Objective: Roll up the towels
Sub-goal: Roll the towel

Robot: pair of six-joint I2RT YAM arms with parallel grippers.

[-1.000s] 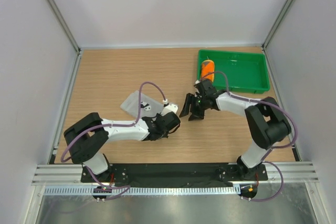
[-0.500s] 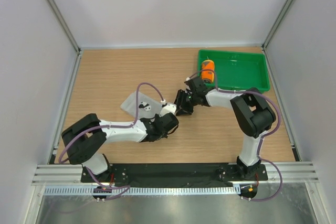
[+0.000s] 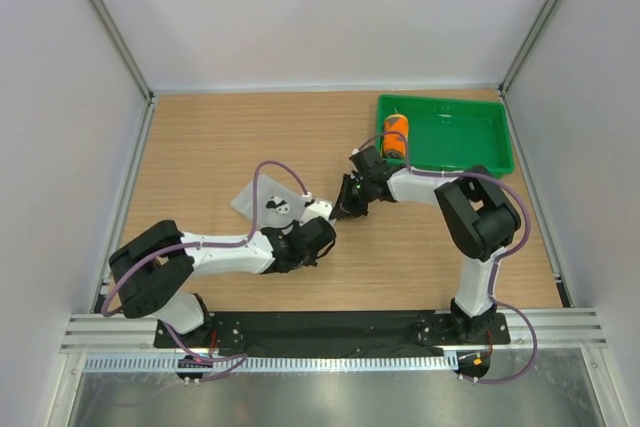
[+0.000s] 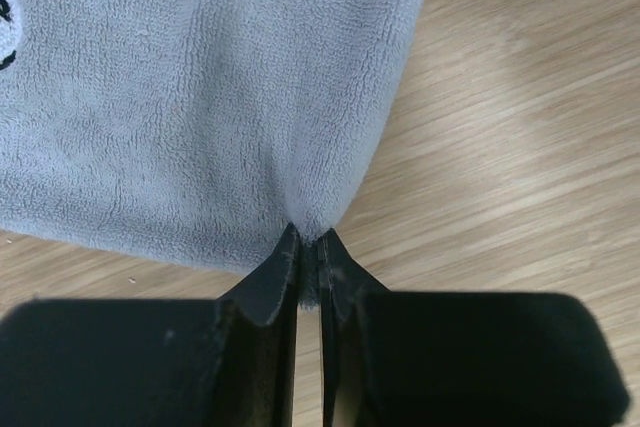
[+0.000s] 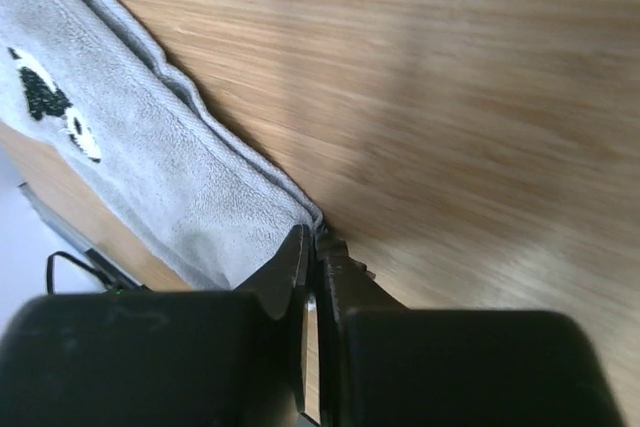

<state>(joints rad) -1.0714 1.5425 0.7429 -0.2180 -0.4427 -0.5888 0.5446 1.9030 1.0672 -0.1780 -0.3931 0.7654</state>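
The light grey towel (image 3: 262, 204) lies flat on the wooden table left of centre, with a small dark print on it. My left gripper (image 3: 312, 239) is shut on its near right corner; the left wrist view shows the grey towel (image 4: 200, 97) pinched between the closed jaws of the gripper (image 4: 310, 247). My right gripper (image 3: 340, 209) is shut on the towel's far right corner; the right wrist view shows the towel's edge (image 5: 150, 157) pinched at the tip of the gripper (image 5: 315, 242). The orange towel (image 3: 395, 134) sits rolled at the left end of the green tray.
The green plastic tray (image 3: 470, 142) stands at the back right of the table. White walls and metal frame posts enclose the table on three sides. Both arms reach toward the table's middle, their grippers close together.
My right gripper moved left from near the tray to the grey towel's corner and shut on it. The left arm shifted slightly left and stays shut on the towel.
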